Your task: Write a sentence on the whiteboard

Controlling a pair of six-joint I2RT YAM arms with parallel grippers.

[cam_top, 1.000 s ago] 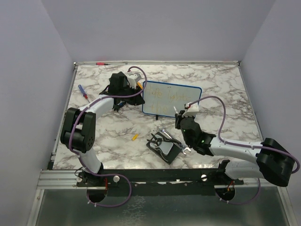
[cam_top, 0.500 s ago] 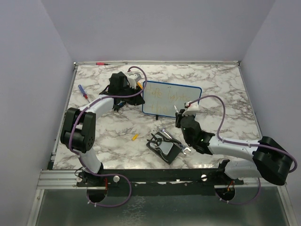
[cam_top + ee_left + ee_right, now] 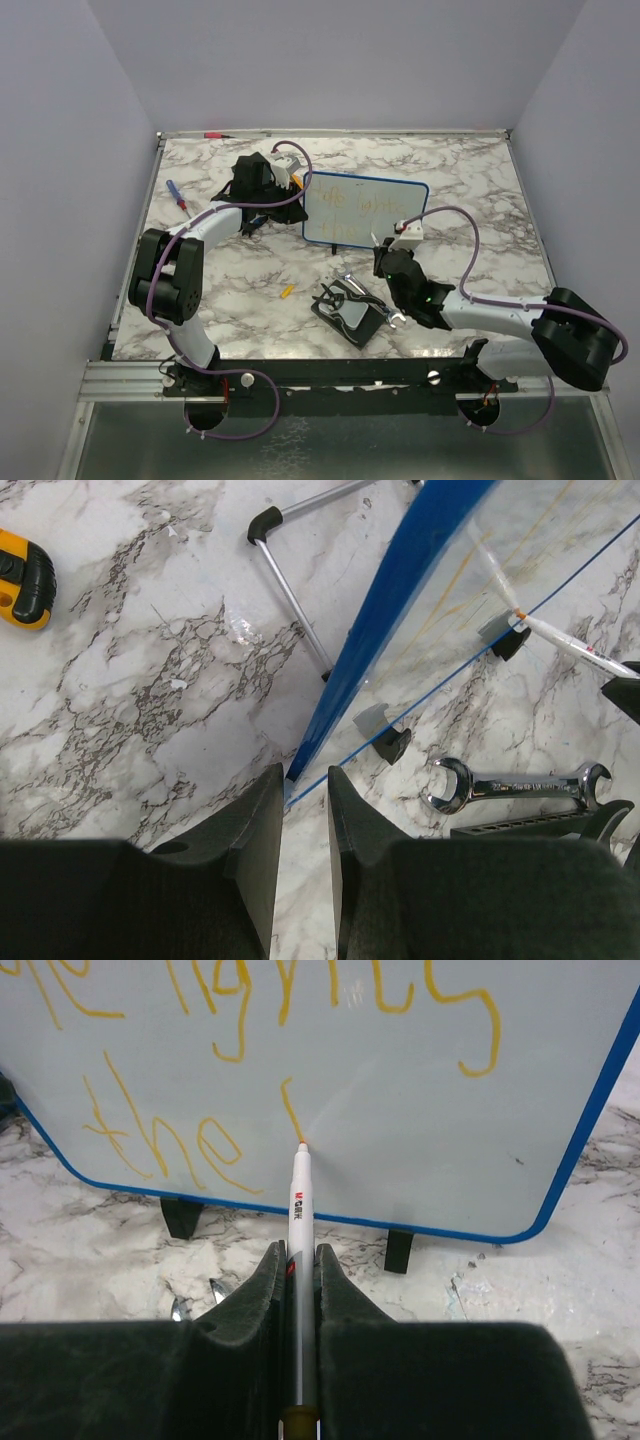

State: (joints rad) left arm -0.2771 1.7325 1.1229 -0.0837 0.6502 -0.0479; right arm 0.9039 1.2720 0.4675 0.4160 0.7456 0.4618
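The whiteboard [image 3: 365, 212] stands tilted on small black feet at mid-table, blue-rimmed [image 3: 420, 550]. Orange-yellow letters of the sentence [image 3: 240, 1000] run in two lines; the lower line reads "the" [image 3: 160, 1140] followed by a short stroke. My right gripper [image 3: 385, 255] [image 3: 300, 1250] is shut on a white marker [image 3: 300, 1200], whose tip touches the board at the foot of that stroke. My left gripper [image 3: 290, 195] [image 3: 305, 780] is at the board's left edge, its narrow jaws closed on the blue rim's lower corner.
A black pad [image 3: 350, 312] with a wrench [image 3: 515, 783] beside it lies in front of the board. A screwdriver [image 3: 177, 197] lies at the left. A small yellow piece [image 3: 287, 291] sits near mid-table. A yellow-black tool [image 3: 22, 580] lies behind the board's metal stand leg [image 3: 290, 590].
My right gripper has slid the marker slightly downward along the board. The left arm and the board have stayed put.
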